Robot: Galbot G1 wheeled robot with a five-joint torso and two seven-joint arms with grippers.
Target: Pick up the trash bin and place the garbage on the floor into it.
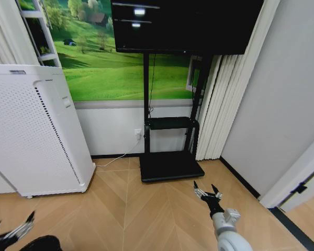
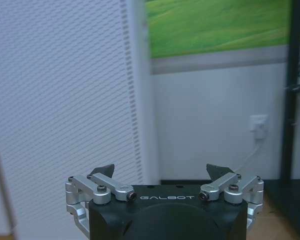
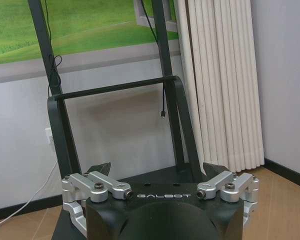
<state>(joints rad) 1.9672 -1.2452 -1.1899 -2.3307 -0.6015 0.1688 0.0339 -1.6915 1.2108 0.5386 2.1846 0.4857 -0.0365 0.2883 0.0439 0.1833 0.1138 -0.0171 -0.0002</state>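
The trash bin and the garbage are out of view. My left gripper [image 1: 13,226] hangs low at the near left over the wooden floor, open with nothing between its fingers. In the left wrist view, the left gripper [image 2: 161,170] points at the white perforated appliance [image 2: 60,100] and the wall beside it. My right gripper [image 1: 205,189] is open and empty at the near right, just in front of the black stand's base plate [image 1: 170,166]. The right wrist view has the right gripper [image 3: 157,167] facing the stand's frame [image 3: 120,87].
A tall white perforated appliance [image 1: 34,130] stands at the left against the wall. A black screen stand [image 1: 170,125] with a screen [image 1: 186,23] is straight ahead, and a white cable runs to a wall socket [image 1: 137,133]. Pale curtains [image 1: 222,104] and a grey wall close the right side.
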